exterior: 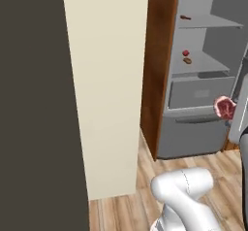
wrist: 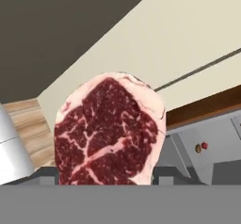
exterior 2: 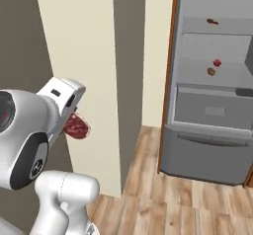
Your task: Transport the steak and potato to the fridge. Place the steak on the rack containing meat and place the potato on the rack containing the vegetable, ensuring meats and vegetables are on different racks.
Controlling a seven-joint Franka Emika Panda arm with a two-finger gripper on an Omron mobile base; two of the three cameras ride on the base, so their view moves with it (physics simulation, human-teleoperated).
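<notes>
steak: flat raw slab, dark red with pale marbling and a pinkish fat rim, held on edge between the fingers, well short of the fridge
gripper: closed on the steak, raised off the wood floor, beside the cream wall panel
arm: white, elbow bent, hand angled toward the fridge
fridge: open; small dark meat piece on the higher shelf, red tomato and potato on the shelf below

A marbled red steak stands close before the camera, with the open fridge behind holding a potato beside a red vegetable.
</notes>
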